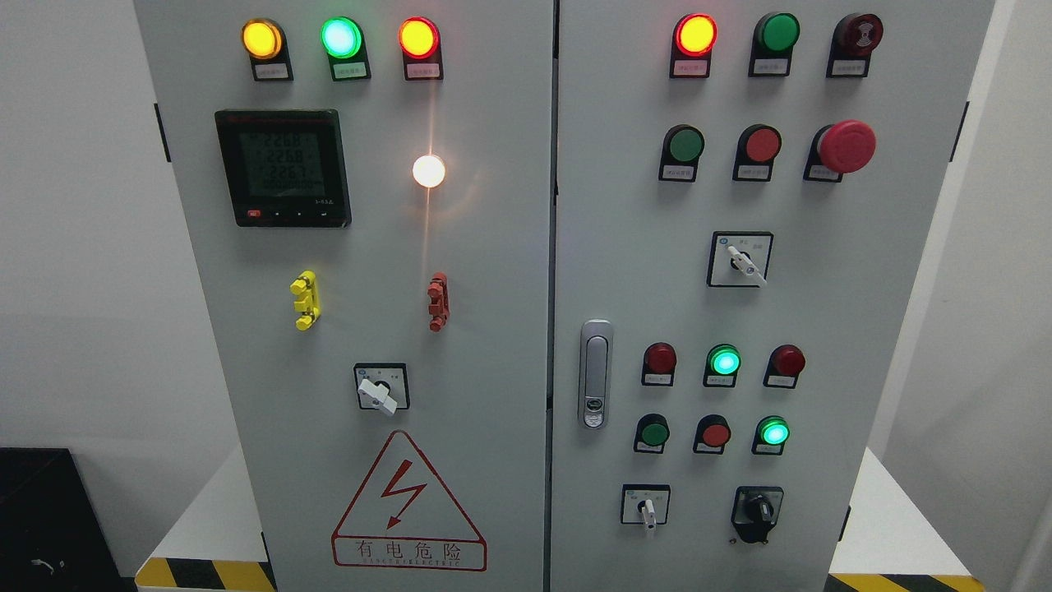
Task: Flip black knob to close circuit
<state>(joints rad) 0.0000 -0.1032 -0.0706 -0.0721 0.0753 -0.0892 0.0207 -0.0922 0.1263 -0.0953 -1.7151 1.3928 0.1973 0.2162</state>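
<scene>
The black knob (758, 511) sits at the lower right of the right-hand door (707, 296) of a grey electrical cabinet, the lowest control in its column. Its handle points straight up and down on a black housing. Neither of my hands appears in the head view, so I cannot tell how open they are or whether they hold anything, and I cannot place the knob relative to them.

Just left of the knob is a white rotary switch (646, 505) on a square plate, handle pointing down. Above these two runs a row of three round buttons: dark green (654, 431), red (715, 432) and a lit green lamp (772, 431). The row above that reads dark red, lit green (724, 360), dark red. Higher up is another white selector switch (742, 260), then green and red buttons and a large red mushroom button (846, 146). A lit red-and-yellow lamp (695, 34) tops the door. A silver door latch (596, 374) stands on this door's left edge.

The left-hand door (493, 345) carries three lit lamps at the top, a digital meter (283, 168) with green figures, a bright white lamp (428, 170), a yellow terminal piece (305, 300), a red terminal piece (438, 302), a white selector switch and a red triangular lightning warning sign (407, 506) with Chinese characters.

Yellow-and-black hazard tape (205, 574) marks the white base at the bottom corners.
</scene>
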